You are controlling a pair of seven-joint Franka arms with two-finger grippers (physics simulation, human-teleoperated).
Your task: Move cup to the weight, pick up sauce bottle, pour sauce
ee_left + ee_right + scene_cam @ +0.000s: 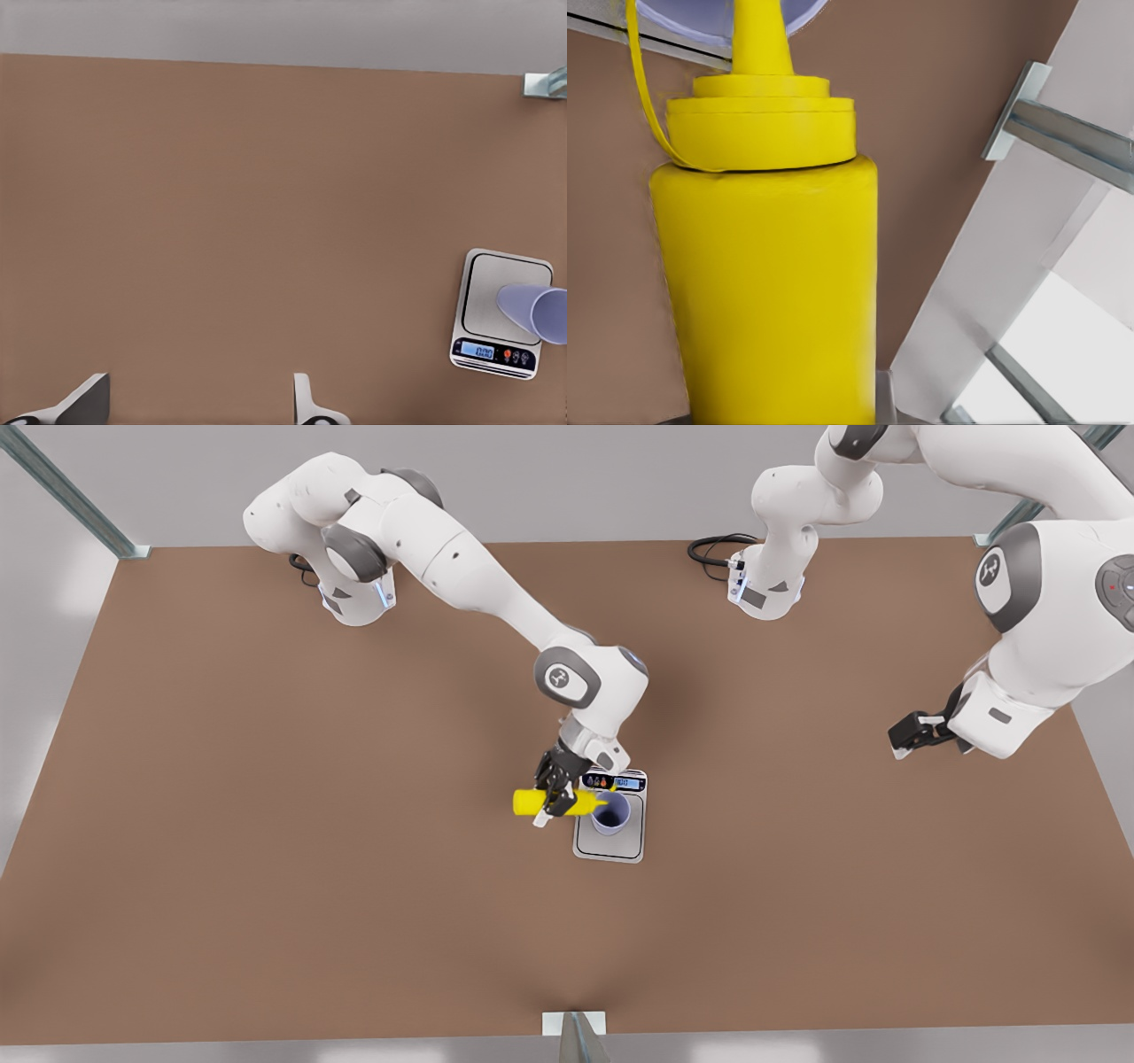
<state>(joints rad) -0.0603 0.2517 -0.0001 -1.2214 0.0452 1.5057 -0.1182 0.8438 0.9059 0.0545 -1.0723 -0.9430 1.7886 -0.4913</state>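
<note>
The weight (609, 817) lies on the brown tabletop (266, 868) just right of the front view's centre, its silver plate toward the lower edge of the frame and its dark display strip toward the upper edge. The cup (610, 815) stands upright on that plate, open mouth up.

Touching the cup's rim from the front view's left, the sauce bottle (554, 802) lies nearly level in the air, its nozzle reaching over the cup's mouth. The right gripper (556, 797) has its fingers clenched around the bottle's body. In the right wrist view the sauce bottle (775, 266) stands large, its nozzle meeting the pale rim of the cup (718, 18).

Farther up and at the right of the front view, the left gripper (905, 737) hangs well apart from the scale, waiting. In the left wrist view its fingers (84, 403) are spread with bare tabletop between them, holding nothing; the weight (500, 312) and the cup (536, 312) sit at the right edge of that frame.
</note>
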